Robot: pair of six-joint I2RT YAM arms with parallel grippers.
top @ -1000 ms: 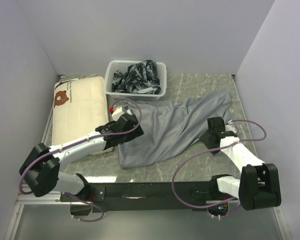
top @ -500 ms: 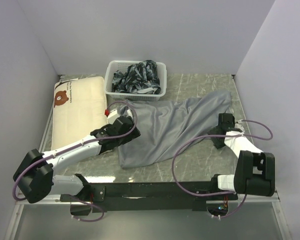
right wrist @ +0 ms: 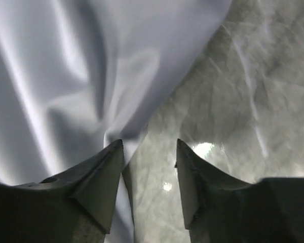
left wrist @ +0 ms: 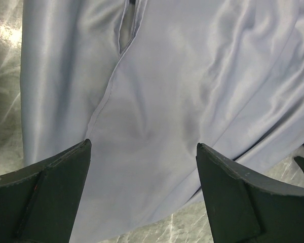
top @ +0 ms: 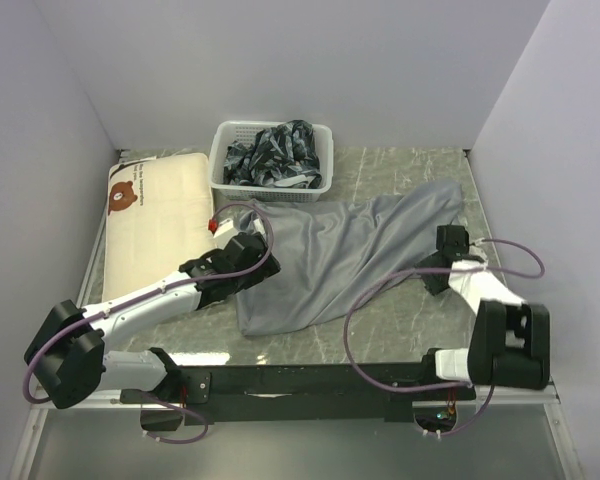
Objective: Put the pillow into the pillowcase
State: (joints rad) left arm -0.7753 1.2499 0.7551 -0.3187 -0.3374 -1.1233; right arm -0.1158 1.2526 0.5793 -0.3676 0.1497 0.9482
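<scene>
Standing wide apart, the jaws of the left gripper [left wrist: 143, 147] are held over the pillowcase [left wrist: 167, 91] with nothing between them, and a stitched hem is seen running up the grey cloth to a narrow gap at the top of the left wrist view. The jaws of the right gripper [right wrist: 148, 144] are set closer together yet are parted, and a raised fold at the pillowcase's edge is framed between the dark fingers [right wrist: 99, 172]; whether that fold is touched by either finger cannot be told from the wrist view, though it seems to lie just beside the left-hand one. The pillowcase is spread, rumpled, across the middle of the table [top: 400, 170], with one end towards the near edge by the left gripper and the other drawn out towards the right edge past the right gripper. The pillow [top: 160, 210] is laid along the left edge, outside the pillowcase, its bear face turned to the far left corner. A white basket [top: 218, 160] is placed at the far edge, just beside the pillow, and a dark patterned cloth [top: 275, 150] is heaped in it.
</scene>
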